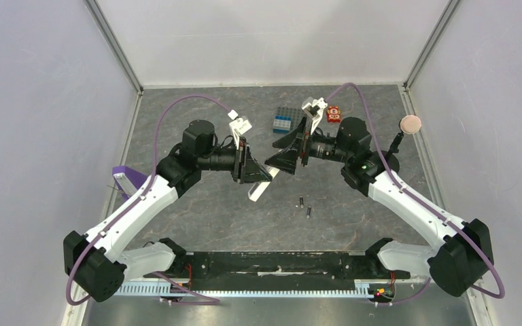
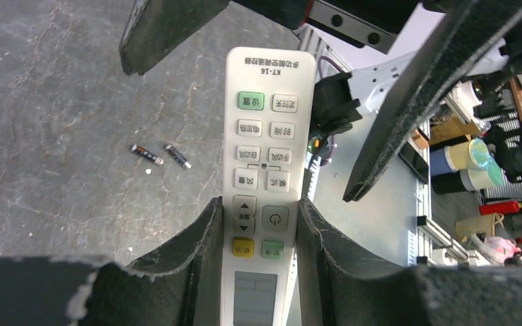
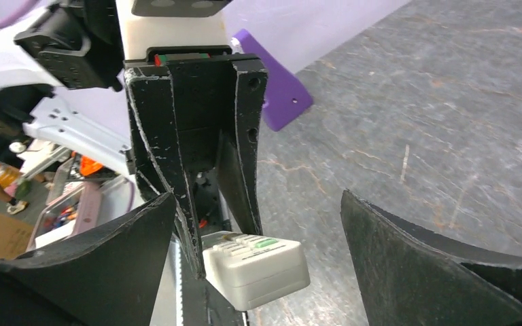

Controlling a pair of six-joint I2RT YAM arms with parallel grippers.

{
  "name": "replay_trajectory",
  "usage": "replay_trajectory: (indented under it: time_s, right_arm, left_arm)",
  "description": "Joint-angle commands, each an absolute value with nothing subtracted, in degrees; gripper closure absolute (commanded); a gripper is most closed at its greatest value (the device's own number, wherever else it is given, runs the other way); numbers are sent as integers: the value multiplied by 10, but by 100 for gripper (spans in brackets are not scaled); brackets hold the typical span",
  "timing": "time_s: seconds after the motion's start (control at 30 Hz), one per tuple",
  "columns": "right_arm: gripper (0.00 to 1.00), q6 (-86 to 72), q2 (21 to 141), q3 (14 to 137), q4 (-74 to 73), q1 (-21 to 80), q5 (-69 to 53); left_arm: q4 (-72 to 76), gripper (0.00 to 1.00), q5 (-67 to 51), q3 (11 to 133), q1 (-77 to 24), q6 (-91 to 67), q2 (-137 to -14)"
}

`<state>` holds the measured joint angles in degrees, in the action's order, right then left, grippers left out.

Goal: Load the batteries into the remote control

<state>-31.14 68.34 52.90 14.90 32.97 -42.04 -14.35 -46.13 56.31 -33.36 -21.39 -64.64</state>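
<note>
Two robot arms work over a grey stone-patterned table (image 1: 197, 217), seen from above and from each wrist.

Nearest the arm bases, the two batteries (image 1: 301, 201) lie loose on the table just beside each other. They are small dark cells with pale tips, and their long axes run roughly away from the bases. Nothing touches them.

Just beyond them, mid-table, the left gripper (image 1: 253, 173) is clamped on the screen end of the white remote control (image 2: 265, 136), which is lifted off the surface. The button face is turned to the left wrist camera, so the battery slot on the back is hidden. The remote's free end points back toward the right gripper.

The right gripper (image 1: 272, 154) faces it from the other side. Its jaws are spread wide and hold nothing, and the remote's free end sits low between them without contact.

The batteries lie below and on the near side of both grippers, toward the right arm. The right arm is the free one and probably the better placed to reach them.

Farther back are a blue studded block (image 1: 282, 121) and a small red toy (image 1: 333, 112). A purple piece (image 1: 128, 178) lies at the left edge.
</note>
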Motion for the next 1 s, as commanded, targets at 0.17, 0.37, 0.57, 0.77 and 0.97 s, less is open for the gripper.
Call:
replay_trajectory:
  time_s: [0.17,0.37,0.57,0.77,0.97]
  right_arm:
    - [8,-395,647,496,279,334,-514]
    - [17,-422,655,495,286,334,-519]
    - [52,-481,670,486,332,334,-511]
    - [76,-511,675,481,346,334,-485]
    - [81,-541,676,503,263,334,-315]
  left_arm:
    - [-83,98,-524,566,-334,-217,-602]
    - [-78,98,-535,567,-334,-217,-596]
    - [-78,98,-533,567,-333,-219,-588]
    - [-72,72,-513,568,-333,-227,-579]
    - [-133,22,-327,566,-333,-151,-530]
